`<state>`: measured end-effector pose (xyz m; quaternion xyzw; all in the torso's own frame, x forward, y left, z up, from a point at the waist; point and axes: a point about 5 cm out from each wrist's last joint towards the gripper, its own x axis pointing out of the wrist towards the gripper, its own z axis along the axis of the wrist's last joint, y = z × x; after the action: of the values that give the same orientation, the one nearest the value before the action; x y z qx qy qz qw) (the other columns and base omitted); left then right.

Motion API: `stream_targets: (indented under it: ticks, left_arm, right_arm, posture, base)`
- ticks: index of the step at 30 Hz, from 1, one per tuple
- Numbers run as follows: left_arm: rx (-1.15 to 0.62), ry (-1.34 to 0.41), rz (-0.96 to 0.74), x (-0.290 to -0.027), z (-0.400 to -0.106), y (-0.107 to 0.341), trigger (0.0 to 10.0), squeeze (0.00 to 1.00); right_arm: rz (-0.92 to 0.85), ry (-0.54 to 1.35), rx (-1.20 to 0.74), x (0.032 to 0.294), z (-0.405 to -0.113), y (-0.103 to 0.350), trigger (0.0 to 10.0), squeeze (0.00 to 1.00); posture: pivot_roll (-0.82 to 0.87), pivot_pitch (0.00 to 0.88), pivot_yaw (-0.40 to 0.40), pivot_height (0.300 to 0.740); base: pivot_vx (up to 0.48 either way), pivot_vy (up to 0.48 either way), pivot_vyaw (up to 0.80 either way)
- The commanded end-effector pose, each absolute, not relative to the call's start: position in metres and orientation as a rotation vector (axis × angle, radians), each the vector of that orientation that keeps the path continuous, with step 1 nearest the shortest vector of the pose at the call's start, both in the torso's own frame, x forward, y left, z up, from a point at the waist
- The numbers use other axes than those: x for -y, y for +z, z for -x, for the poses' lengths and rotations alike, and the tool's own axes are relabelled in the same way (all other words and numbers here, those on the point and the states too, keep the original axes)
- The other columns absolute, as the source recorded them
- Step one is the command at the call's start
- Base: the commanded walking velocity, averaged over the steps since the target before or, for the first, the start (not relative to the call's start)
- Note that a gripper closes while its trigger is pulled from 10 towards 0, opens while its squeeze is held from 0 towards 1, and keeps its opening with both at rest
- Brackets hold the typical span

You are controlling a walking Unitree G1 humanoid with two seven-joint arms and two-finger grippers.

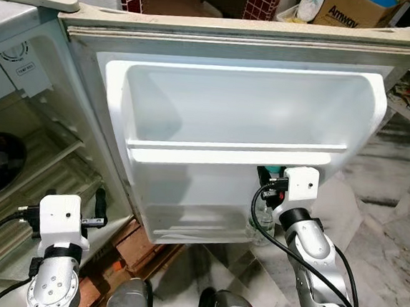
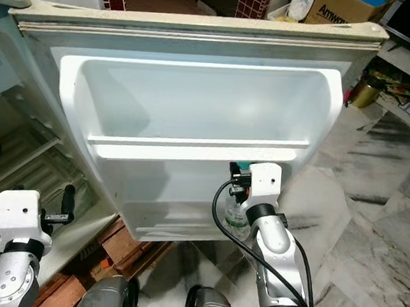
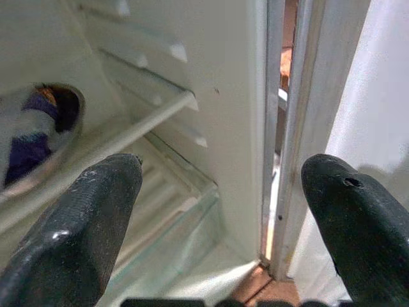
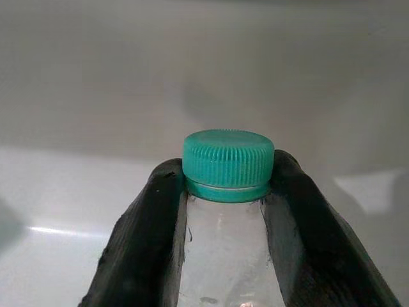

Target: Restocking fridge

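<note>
- Left eye view: the fridge door (image 1: 244, 114) stands swung open toward the robot, its upper door shelf (image 1: 234, 152) bare. The right gripper (image 1: 271, 182) is tucked just under that shelf's rail, holding a clear water bottle (image 1: 262, 222) that hangs upright in front of the lower door shelf (image 1: 184, 223). The left gripper (image 1: 100, 205) hovers near the fridge's open interior, well apart from the bottle.
- Right eye view: the bottle (image 2: 234, 217) stands with its long axis vertical, cap up, directly below the right gripper (image 2: 240, 174). I judge the coming move turns on this: the floor lies straight beneath the bottle's base, so a descent alone would not seat it in the lower shelf.
- Left wrist view: the left fingers (image 3: 83, 224) are spread wide around nothing, facing the interior shelves and the door's hinge edge.
- Right wrist view: the right fingers (image 4: 144, 243) are narrowed on the bottle's neck just under the green cap (image 4: 228, 163), one on each side, the white door liner behind.
</note>
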<state>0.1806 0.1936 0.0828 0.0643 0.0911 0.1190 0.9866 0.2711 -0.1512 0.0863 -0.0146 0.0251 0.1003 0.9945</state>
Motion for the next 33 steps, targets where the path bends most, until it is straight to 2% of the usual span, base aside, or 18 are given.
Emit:
stream_targets:
  ticks: [1,7,11,21,33]
  left_arm:
    - [-0.200,0.246,-0.122,-0.196,-0.179,0.082,10.0,0.00]
    - [-0.203,0.249,-0.125,-0.195,-0.179,0.082,10.0,0.00]
    - [-0.219,0.263,-0.114,-0.195,-0.180,0.082,10.0,0.00]
    - [-0.230,0.266,-0.113,-0.198,-0.186,0.082,10.0,0.00]
    - [-0.227,0.219,-0.089,-0.189,-0.192,0.082,10.0,0.00]
  right_arm:
    - [0.033,0.193,-0.021,0.154,-0.271,0.093,10.0,0.00]
    - [0.038,0.192,-0.022,0.154,-0.271,0.094,10.0,0.00]
    - [0.039,0.187,-0.017,0.155,-0.272,0.094,10.0,0.00]
    - [0.052,0.178,-0.006,0.154,-0.277,0.097,10.0,0.00]
    - [0.057,0.186,0.009,0.152,-0.283,0.099,10.0,0.00]
  posture:
    - [0.12,0.162,-0.050,0.710]
    - [0.12,0.164,-0.052,0.680]
    - [0.12,0.163,-0.055,0.645]
    - [0.12,0.155,-0.049,0.645]
    - [0.13,0.148,-0.055,0.645]
  base:
    - [0.000,0.000,0.00]
    - [0.000,0.000,0.00]
    - [0.000,0.000,0.00]
    - [0.000,0.000,0.00]
    - [0.000,0.000,0.00]
